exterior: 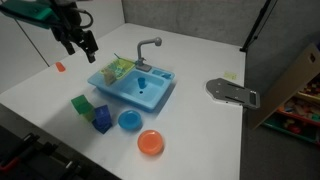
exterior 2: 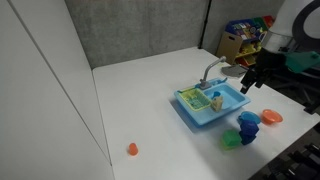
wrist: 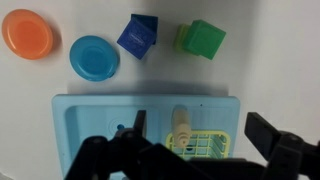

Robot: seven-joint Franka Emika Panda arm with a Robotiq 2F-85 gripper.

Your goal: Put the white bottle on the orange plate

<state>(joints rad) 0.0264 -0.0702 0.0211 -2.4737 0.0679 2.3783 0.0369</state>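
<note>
The white bottle (wrist: 182, 127) is a small cream bottle that stands in the blue toy sink (wrist: 90, 112), at the yellow-green rack (wrist: 205, 146). The orange plate (wrist: 27, 33) sits on the table near the sink; it shows in both exterior views (exterior: 150, 142) (exterior 2: 271, 117). My gripper (wrist: 200, 126) is open and empty. It hangs above the sink with its fingers on either side of the bottle and well apart from it. In both exterior views it is up in the air (exterior: 80, 44) (exterior 2: 251, 84).
A round blue dish (wrist: 94, 57), a blue cube (wrist: 138, 36) and a green cube (wrist: 203, 39) stand beside the plate. The sink has a grey faucet (exterior: 150, 46) and a small blue piece (exterior: 142, 81). A small orange object (exterior: 60, 67) and a grey tool (exterior: 232, 92) lie on the table.
</note>
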